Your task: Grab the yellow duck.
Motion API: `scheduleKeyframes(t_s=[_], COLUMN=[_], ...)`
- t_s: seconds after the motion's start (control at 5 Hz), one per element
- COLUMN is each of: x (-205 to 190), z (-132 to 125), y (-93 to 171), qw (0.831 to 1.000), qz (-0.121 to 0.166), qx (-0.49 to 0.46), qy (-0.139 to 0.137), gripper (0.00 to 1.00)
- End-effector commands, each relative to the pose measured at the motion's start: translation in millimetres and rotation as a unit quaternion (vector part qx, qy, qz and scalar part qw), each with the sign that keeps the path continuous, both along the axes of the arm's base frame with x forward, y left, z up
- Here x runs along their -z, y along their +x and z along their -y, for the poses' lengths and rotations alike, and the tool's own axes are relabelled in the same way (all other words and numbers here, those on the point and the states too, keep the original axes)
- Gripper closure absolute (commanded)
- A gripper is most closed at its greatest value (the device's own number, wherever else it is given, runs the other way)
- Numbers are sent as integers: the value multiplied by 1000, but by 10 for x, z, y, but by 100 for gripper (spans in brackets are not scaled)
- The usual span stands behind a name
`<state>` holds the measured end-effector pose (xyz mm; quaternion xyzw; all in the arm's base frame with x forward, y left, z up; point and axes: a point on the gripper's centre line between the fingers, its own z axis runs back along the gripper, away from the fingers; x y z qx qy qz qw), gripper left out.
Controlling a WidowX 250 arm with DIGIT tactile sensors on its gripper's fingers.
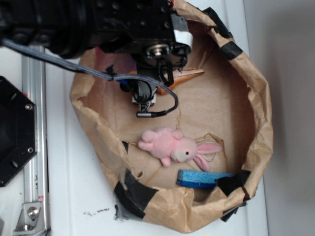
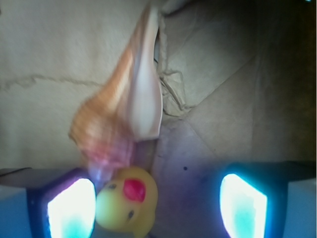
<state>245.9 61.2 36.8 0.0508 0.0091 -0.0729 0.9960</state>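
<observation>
Duck [image 2: 127, 206] is sitting between the wide-open fingers [image 2: 72, 208], hugging the left one, touching the shell [image 2: 124, 114] inside the paper bag [image 1: 256, 98]. Gripper [image 2: 157, 208] is holding nothing. Closing and lifting are left.

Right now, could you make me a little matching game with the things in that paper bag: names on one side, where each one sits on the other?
Things:
1. yellow duck
2. pink bunny
3. blue sponge
4. seashell

Places:
A. flat against the bag's lower wall
B. lying in the middle of the bag floor
C. between the gripper's two open fingers, nearer one of them
D. just beyond the duck, pointed tip facing away from the wrist camera

Pairs: 1-C, 2-B, 3-A, 4-D
</observation>
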Motion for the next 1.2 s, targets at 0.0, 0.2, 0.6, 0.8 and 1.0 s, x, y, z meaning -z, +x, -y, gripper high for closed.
scheduleKeyframes(t_s=[0.0, 0.2, 0.6, 0.8, 1.0], x=[-36, -34, 119, 300, 247], z=[-57, -51, -98, 90, 149], y=[153, 159, 119, 18, -18], qw=[999, 999, 998, 981, 975], qz=[12, 11, -24, -115, -106], qx=[16, 18, 33, 139, 160], qy=[26, 25, 50, -65, -111], gripper=[0, 0, 0, 0, 0])
